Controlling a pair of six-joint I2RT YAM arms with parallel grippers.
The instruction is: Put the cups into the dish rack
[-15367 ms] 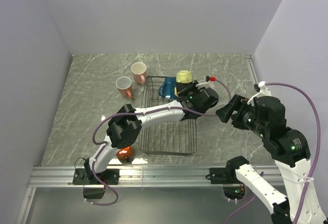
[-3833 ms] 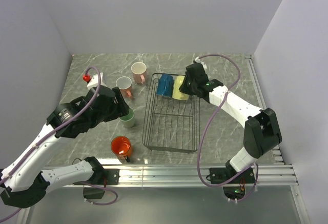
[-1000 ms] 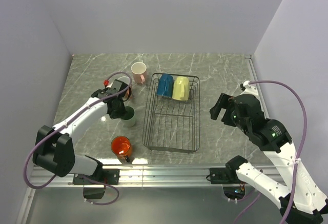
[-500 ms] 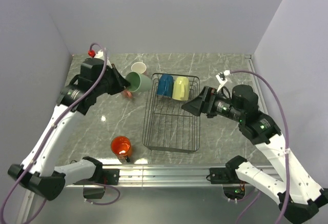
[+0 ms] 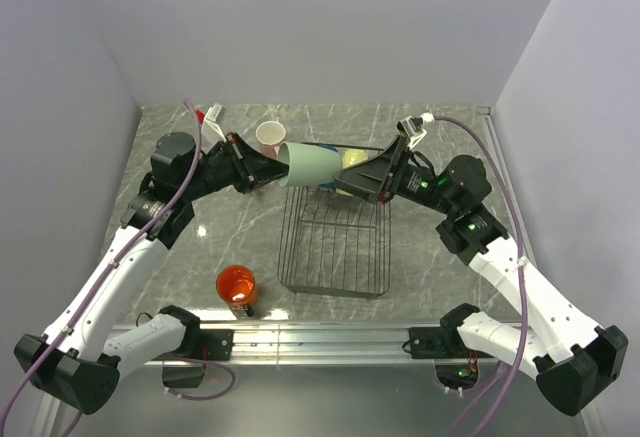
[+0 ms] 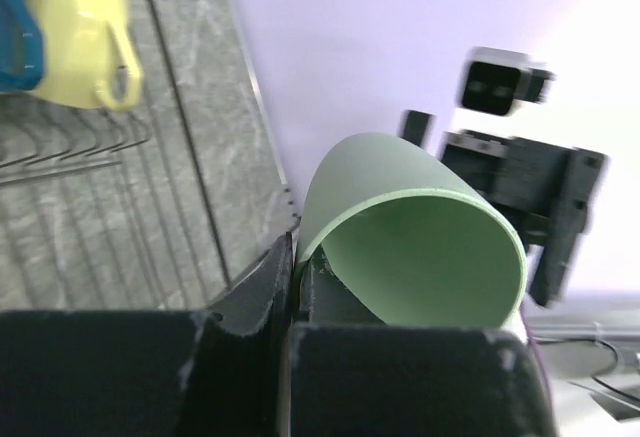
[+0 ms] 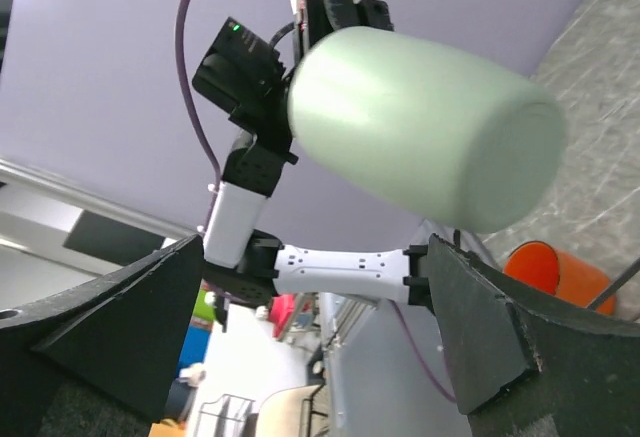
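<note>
Cups: blue mug [image 6: 15, 37] and yellow mug [image 5: 352, 159] lie in the far end of the dish rack [image 5: 335, 257]. Orange mug [image 5: 237, 284] and one pink mug [image 5: 270, 137] stand on the desk [image 5: 440, 147]. Second pink mug not visible.
Mint mug [image 5: 312, 165]: in the air over the rack's far end, on its side, base toward the right arm.
Left claw [image 6: 292, 275]: pinched on the mint mug's rim, one finger inside, one outside.
Right claw [image 7: 315, 287]: spread wide, empty, facing the mug's base, not touching.
Step (my read): mid-air handover, left to right.
How: bring the right fingers squarely around the mug body and close firmly; left lets go only after that. Rim pinch is thin, so move slowly.
Risk: a slip drops it onto the mugs below.
</note>
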